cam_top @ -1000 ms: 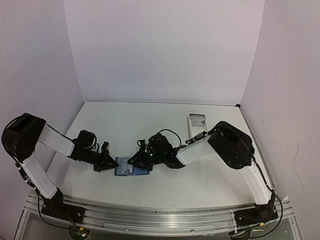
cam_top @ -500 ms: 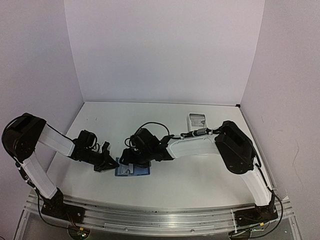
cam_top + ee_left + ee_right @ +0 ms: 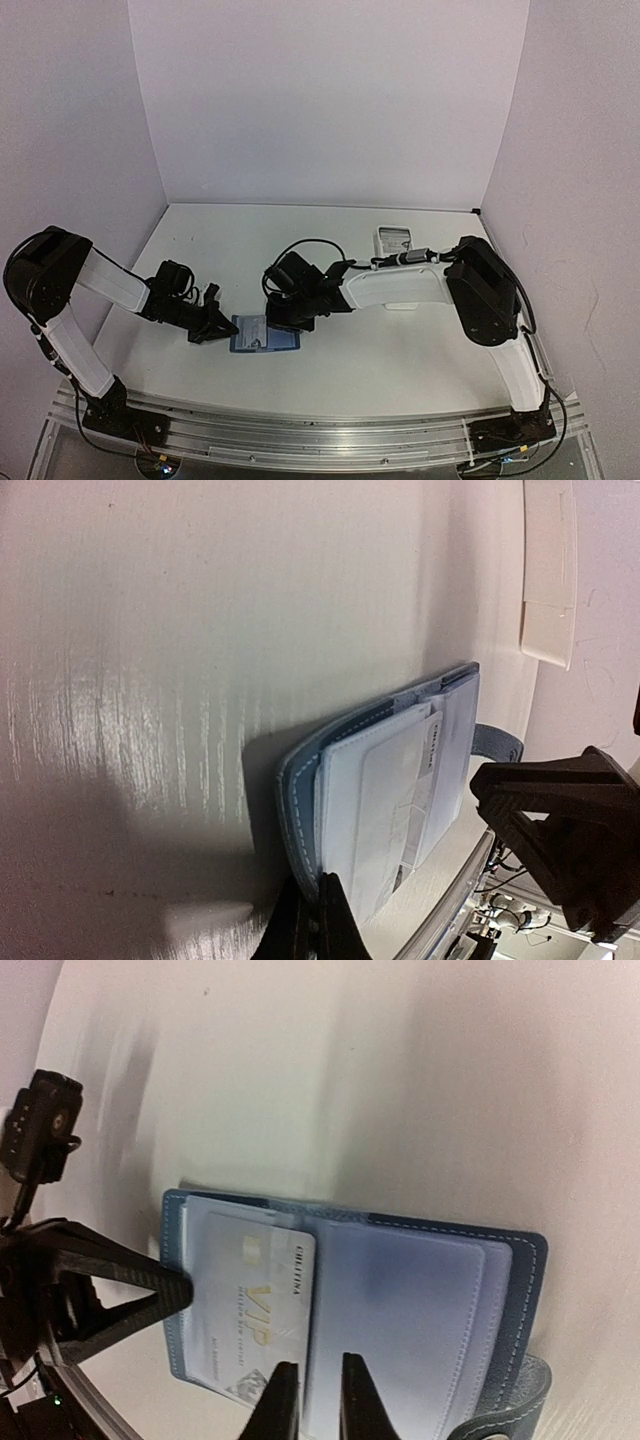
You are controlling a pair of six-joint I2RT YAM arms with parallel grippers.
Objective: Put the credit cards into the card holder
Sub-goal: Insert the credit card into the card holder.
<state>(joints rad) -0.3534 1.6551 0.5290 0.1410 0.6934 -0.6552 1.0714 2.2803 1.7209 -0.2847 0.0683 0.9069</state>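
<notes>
Pinched tight on the 9 o'clock edge of the card holder [image 3: 420, 1290], the left gripper [image 3: 178, 1288] is seen with its two dark fingers meeting on the blue rim, so that the holder is held down flat against the table [image 3: 260, 250]. Just beside it, the right gripper [image 3: 315, 1385] is poised over the holder's middle fold at the 6 o'clock edge, as seen from the right wrist. Its jaws are drawn almost together, only a narrow slit is left between them, and nothing is seen gripped in that slit. The card holder is spread open with its paler inside facing up, and one credit card [image 3: 255, 1305], printed with gold lettering, is laid on the leaf toward 9 o'clock, next to the left gripper's fingers. Whether it is fully tucked into a sleeve cannot be told. The leaf toward 3 o'clock is covered by clear sleeves, and a snap tab [image 3: 505, 1415] is seen at the holder's 5 o'clock corner. From above, the holder is found on the near part of the table between the two arms, left of centre. A white tray [image 3: 394, 240] is placed well apart from it, toward 2 o'clock, near the back of the table.
</notes>
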